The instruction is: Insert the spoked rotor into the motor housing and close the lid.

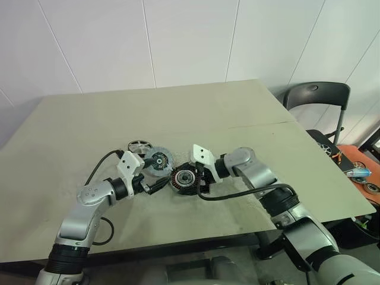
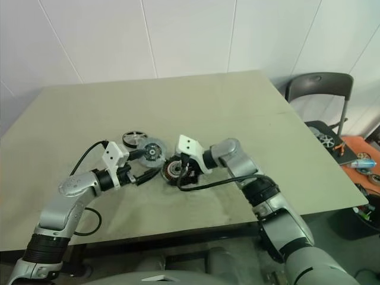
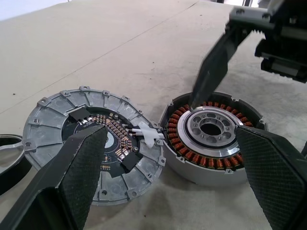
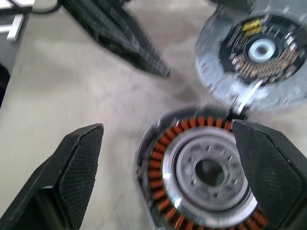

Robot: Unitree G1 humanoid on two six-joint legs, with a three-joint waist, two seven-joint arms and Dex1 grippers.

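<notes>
Motor housing (image 3: 213, 139) apparently touching lid (image 3: 93, 143)

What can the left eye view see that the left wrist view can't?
Left eye view: the black chair beside the table, and the whole spoked rotor.
Left wrist view: the tiny circuit board on the lid, and a white plug.
Both: the lid, the motor housing with its copper coils, and the right hand at the housing.
</notes>
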